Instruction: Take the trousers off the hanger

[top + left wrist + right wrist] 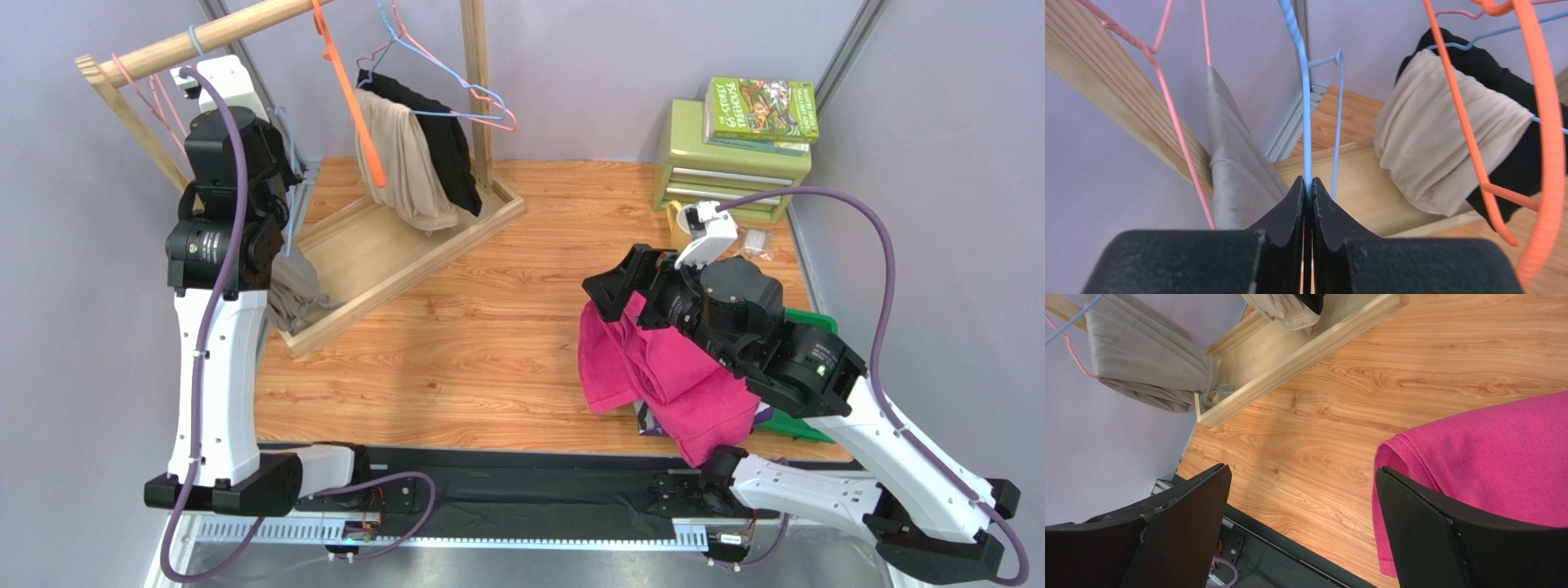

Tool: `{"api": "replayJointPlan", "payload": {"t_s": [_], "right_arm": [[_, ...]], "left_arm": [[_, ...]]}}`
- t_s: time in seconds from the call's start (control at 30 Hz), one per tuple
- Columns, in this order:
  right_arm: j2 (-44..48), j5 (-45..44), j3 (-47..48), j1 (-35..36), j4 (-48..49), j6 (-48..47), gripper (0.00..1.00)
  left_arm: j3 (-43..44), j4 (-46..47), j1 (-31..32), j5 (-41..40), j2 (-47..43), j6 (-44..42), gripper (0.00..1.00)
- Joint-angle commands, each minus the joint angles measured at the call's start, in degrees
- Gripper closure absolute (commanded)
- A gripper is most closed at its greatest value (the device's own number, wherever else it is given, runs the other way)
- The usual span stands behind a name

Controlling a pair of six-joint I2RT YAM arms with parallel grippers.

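The magenta pink trousers (pixel 669 368) lie folded on the wooden table under my right arm, off any hanger. A small purple-patterned bit (pixel 648 423) shows under their near edge. My right gripper (pixel 610 292) is open and empty, jaws wide apart, well above the table. In the right wrist view the right gripper (pixel 1301 473) has the pink trousers (pixel 1493 459) beside its right finger. My left gripper (pixel 280 147) is up at the rack. In the left wrist view the left gripper (pixel 1308 187) is shut on a blue wire hanger (pixel 1307 110).
A wooden rack (pixel 405 239) holds a beige garment (pixel 1444 153) over a black garment (pixel 1517 165), an orange hanger (pixel 1545 122) and a grey garment (pixel 1235 177) on a pink hanger. A green drawer box with books (pixel 724 159) and a green bin (pixel 803 429) stand at the right.
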State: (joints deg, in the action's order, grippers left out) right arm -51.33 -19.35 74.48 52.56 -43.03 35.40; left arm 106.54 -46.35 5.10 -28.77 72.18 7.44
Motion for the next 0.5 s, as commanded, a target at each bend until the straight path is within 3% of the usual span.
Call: {"api": "replayJointPlan", "payload": {"t_s": [0.0, 0.1, 0.3, 0.47], "right_arm": [[1.23, 0.63, -1.44, -0.17, 1.19, 1.08, 0.06], [1.93, 0.81, -2.14, -0.17, 1.19, 1.25, 0.06], [3.34, 1.68, -4.60, -0.17, 2.15, 1.43, 0.06], [3.52, 4.23, -6.80, -0.17, 4.26, 1.87, 0.05]], "left_arm": [[-0.28, -4.97, 0.08, 7.23, -1.78, 1.96, 0.76], [-0.98, -7.25, 0.08, 10.57, -3.09, 3.19, 0.56], [-4.15, -8.67, 0.08, 17.61, -8.27, 6.79, 0.25], [-8.35, -5.96, 0.08, 28.40, -13.73, 11.18, 0.19]]}}
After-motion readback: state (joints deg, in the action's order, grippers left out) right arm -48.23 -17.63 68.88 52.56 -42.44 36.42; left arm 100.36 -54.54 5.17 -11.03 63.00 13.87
